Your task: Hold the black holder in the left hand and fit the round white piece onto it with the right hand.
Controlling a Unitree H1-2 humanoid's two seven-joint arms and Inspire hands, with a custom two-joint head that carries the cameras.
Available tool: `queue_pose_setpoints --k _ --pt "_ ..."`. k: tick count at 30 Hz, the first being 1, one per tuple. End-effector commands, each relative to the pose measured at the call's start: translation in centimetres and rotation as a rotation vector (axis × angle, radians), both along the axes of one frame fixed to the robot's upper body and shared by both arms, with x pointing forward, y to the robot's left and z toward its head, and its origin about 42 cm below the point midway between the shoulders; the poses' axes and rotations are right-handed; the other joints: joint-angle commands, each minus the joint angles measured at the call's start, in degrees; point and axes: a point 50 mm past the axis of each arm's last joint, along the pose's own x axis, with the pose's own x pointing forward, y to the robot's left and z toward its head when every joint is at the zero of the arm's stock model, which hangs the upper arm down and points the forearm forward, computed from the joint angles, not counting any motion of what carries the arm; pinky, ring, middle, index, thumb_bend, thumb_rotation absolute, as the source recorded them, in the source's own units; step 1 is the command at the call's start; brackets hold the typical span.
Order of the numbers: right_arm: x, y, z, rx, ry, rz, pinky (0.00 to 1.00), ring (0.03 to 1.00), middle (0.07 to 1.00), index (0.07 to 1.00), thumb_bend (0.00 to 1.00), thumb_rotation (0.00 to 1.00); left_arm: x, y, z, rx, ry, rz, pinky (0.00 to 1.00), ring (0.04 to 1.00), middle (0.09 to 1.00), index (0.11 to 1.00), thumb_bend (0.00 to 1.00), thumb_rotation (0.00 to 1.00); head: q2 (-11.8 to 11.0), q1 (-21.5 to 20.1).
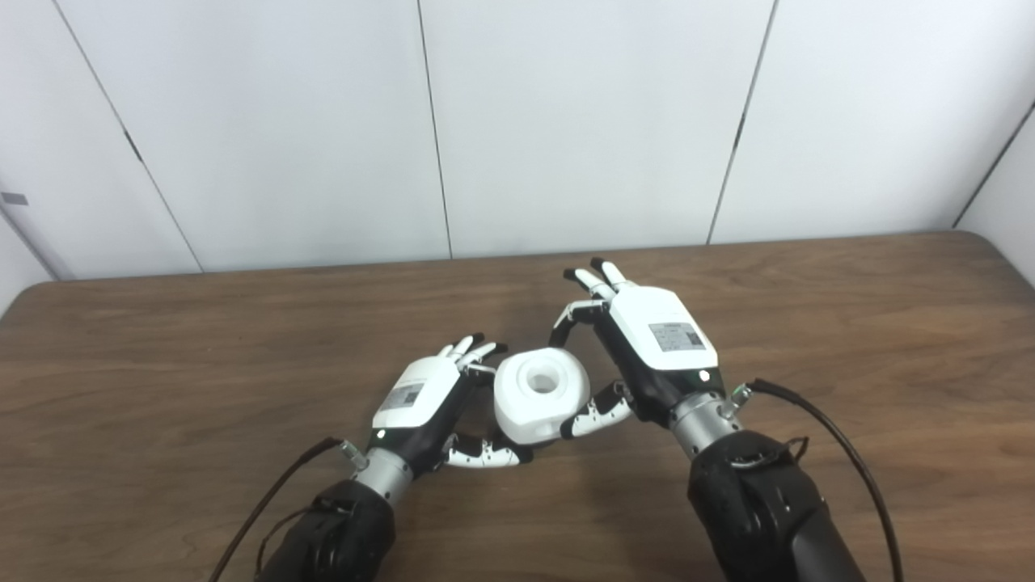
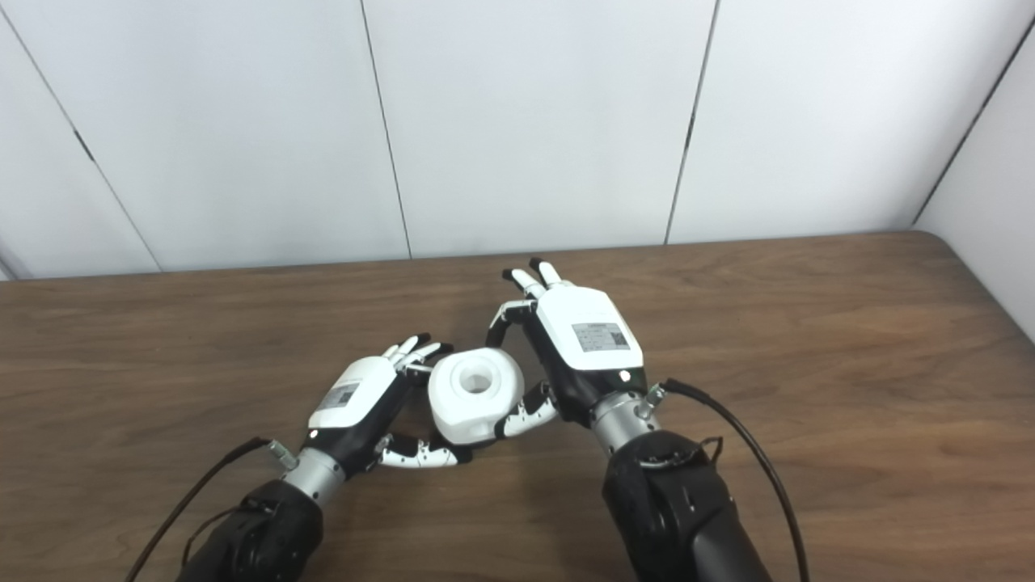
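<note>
The round white piece (image 1: pixel 538 396), with a round hollow in its top, is held above the table between my two hands. My right hand (image 1: pixel 647 347) is shut on it, with a finger curled over its far side and the thumb against its near right side. My left hand (image 1: pixel 428 400) closes in from the left, with its fingers at the piece's left edge and its thumb stretched under the piece's near side. The black holder is hidden below the white piece, inside the left hand's grasp. The white piece also shows in the right eye view (image 2: pixel 475 396).
The brown wooden table (image 1: pixel 849 323) stretches left, right and behind the hands. White wall panels (image 1: pixel 566 121) stand behind its far edge. Black cables run along both forearms near the picture's bottom edge.
</note>
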Motion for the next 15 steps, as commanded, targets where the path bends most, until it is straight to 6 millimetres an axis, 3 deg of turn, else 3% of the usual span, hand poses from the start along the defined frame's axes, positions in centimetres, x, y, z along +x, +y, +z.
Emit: queue_pose_setpoints --k 1,15 --pt "-0.03 0.61 -1.37 -0.036 0.062 0.046 0.92 0.996 0.929 0.483 0.51 0.14 0.33 -1.84 1.35 -0.025 -0.054 -0.053 1.0 1.0 0.922 0.482 0.52 0.05 0.0 0.0" --pt "-0.02 0.65 -1.18 -0.032 0.064 0.044 0.94 1.0 0.932 0.483 0.51 0.14 0.37 -1.87 1.34 -0.025 -0.053 -0.051 1.0 1.0 0.922 0.482 0.51 0.05 -0.1 0.1"
